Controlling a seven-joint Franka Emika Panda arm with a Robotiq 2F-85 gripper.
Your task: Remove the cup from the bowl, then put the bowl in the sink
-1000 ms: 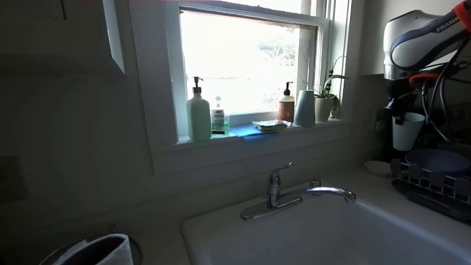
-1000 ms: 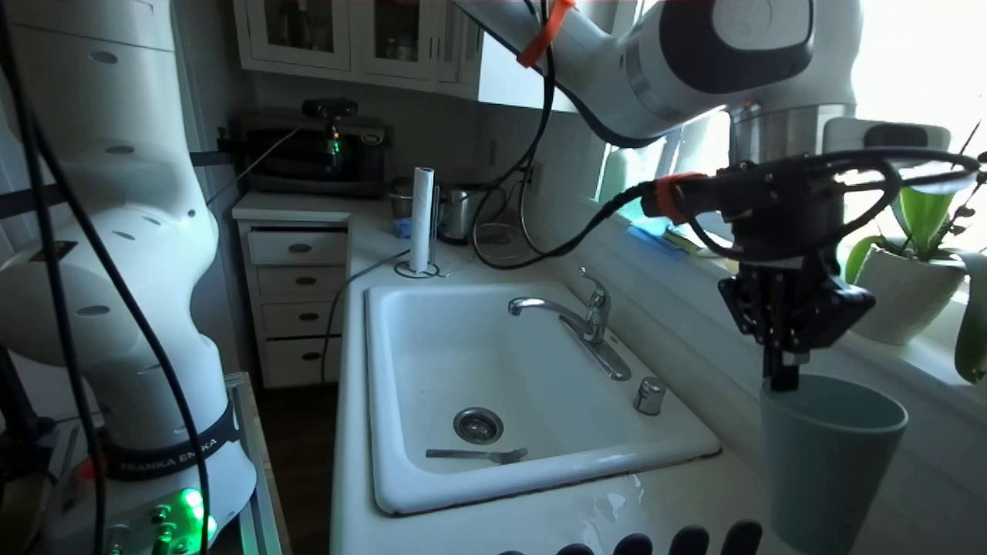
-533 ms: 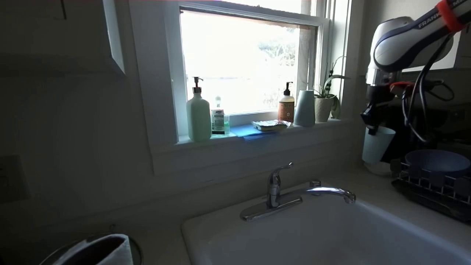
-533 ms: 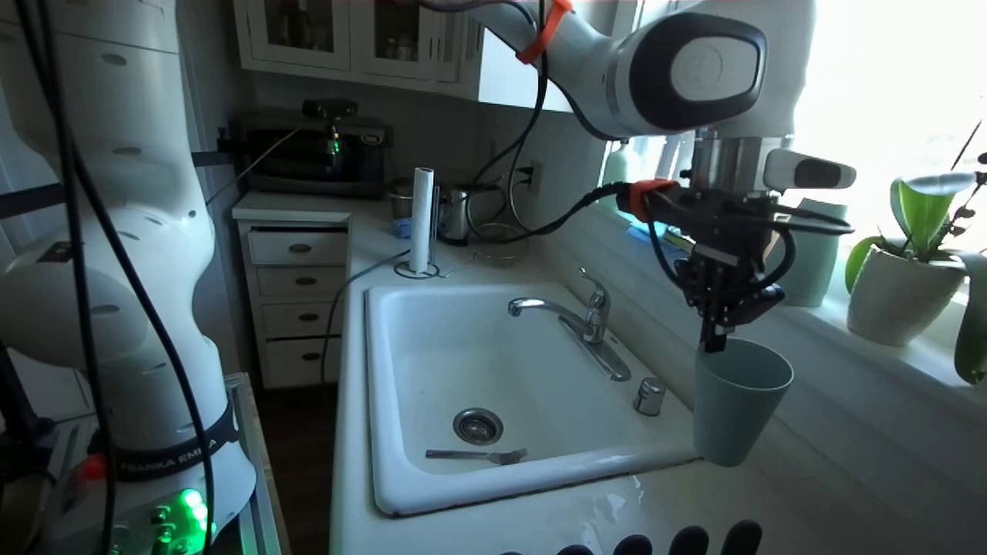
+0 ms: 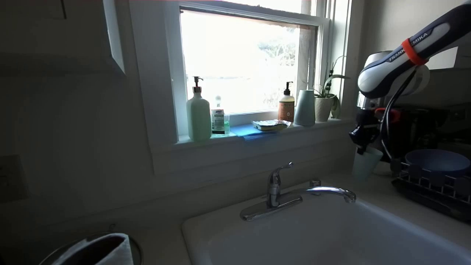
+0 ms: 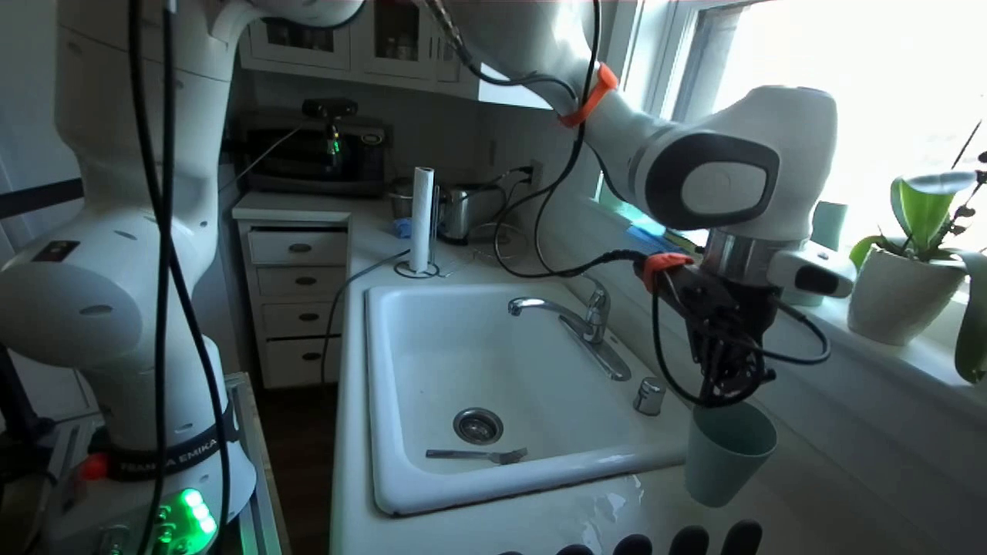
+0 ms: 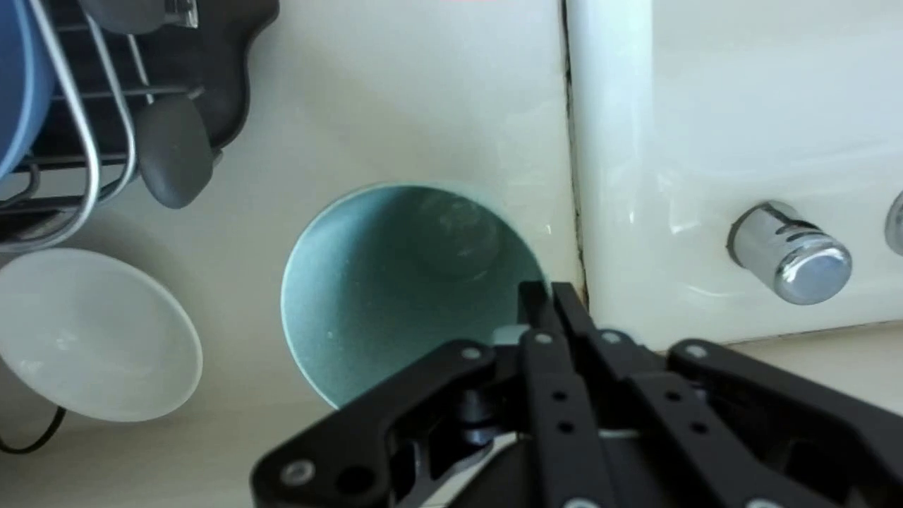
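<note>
Evidently, the cup (image 7: 402, 282) is out of the blue bowl (image 5: 438, 161), which sits in the dish rack (image 7: 174, 152), not yet taken to the sink (image 6: 532, 474). The cup is held mouth up over the counter (image 7: 423, 106), between the rack and the sink. That strip seems a sensible parking place: it lies near the bowl, yet to one side of it, so the bowl could later be reached without the cup in the way. A small white dish (image 7: 99, 335) stands beside the rack, apart from the cup, while the sink's edge runs very near, so a careless release there could leave the cup badly seated. In both exterior views the cup looks slightly tilted; whether its base touches the counter is hard to make out.

As for the gripper (image 7: 550, 293), its fingers are drawn almost together, with only the cup's thin wall between them. One finger reaches inside the rim, the other lies outside, so the cup is pinched at one side. Such a hold suits a thin wall, but the cup would likely swing if its base met the counter unevenly. The fingers should part only once it stands flat.
</note>
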